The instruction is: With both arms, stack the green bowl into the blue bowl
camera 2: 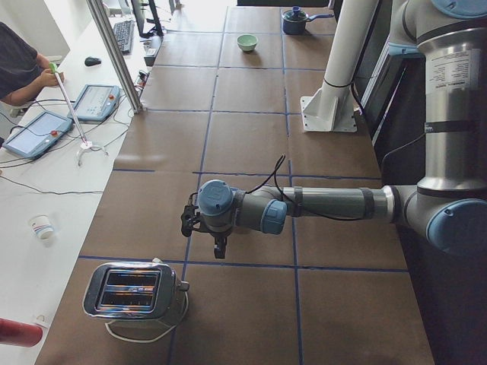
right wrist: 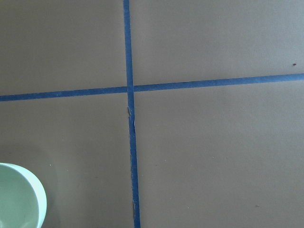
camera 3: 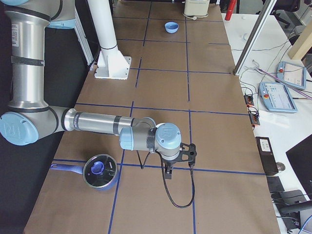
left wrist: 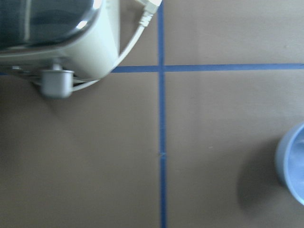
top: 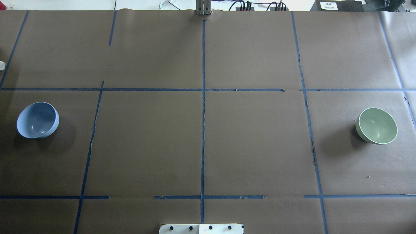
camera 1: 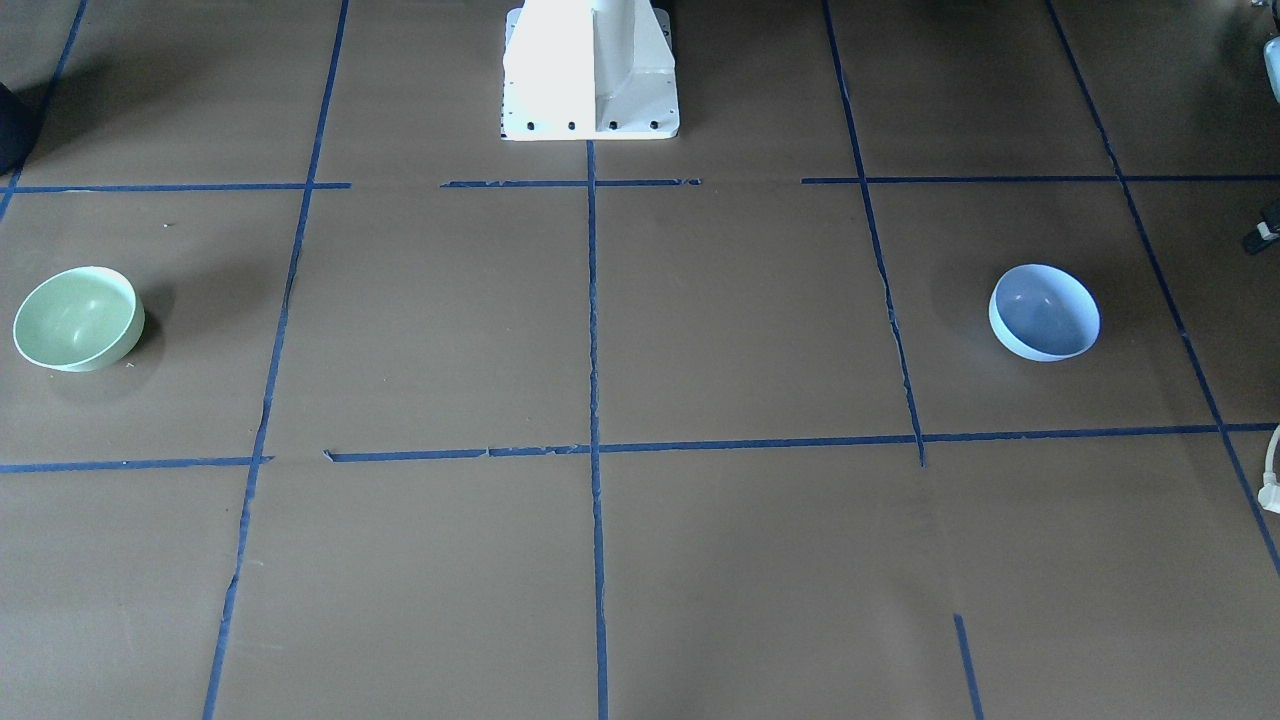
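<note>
The green bowl (camera 1: 78,318) stands upright on the brown table, far to the right in the overhead view (top: 377,125); its rim shows at the bottom left of the right wrist view (right wrist: 19,199). The blue bowl (camera 1: 1044,312) stands upright far to the left in the overhead view (top: 38,120), at the right edge of the left wrist view (left wrist: 292,161). My left gripper (camera 2: 219,247) and right gripper (camera 3: 167,173) point down above the table ends, each near its bowl. They show only in the side views, and both are open.
A silver toaster (camera 2: 137,293) with a white cord stands beyond the left gripper. A pot with a blue knob (camera 3: 100,170) sits near the right arm. The white pedestal (camera 1: 590,70) stands at mid-table. An operator (camera 2: 19,68) and teach pendants are at the side bench.
</note>
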Motion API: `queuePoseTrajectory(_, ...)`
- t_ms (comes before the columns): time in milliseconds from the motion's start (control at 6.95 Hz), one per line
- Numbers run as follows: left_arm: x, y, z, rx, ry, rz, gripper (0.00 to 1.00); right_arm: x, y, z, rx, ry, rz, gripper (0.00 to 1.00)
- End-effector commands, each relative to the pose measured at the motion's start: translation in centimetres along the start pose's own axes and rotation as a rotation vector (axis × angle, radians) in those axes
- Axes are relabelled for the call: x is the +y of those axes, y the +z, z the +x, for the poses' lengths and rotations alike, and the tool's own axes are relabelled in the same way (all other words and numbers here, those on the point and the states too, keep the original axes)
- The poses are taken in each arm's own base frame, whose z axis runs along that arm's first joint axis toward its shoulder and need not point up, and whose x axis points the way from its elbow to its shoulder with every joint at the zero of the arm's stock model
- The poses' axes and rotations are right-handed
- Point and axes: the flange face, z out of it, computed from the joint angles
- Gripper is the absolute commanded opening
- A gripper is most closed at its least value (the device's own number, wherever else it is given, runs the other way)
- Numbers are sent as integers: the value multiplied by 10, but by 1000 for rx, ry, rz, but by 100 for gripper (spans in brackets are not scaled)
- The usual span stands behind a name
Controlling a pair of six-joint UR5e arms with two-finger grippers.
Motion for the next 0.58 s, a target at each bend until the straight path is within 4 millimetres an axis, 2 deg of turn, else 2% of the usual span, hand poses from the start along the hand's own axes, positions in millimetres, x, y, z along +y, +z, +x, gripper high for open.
queuePoseTrajectory(0,26,57,36,23,-48,46,100,-5,-2,-4,-2,-3,5,100)
queuePoseTrajectory(144,33,85,43,7,-68,62,100,-6,-5,-7,-2,-2,10,100)
queuePoseTrajectory(288,37,103,53,-13,-90,73,100,-7,-7,-10,-3,-2,16,100)
queuePoseTrajectory(432,37,117,73,-8,-107,53,100,-7,-9,-11,-13,-2,18,100)
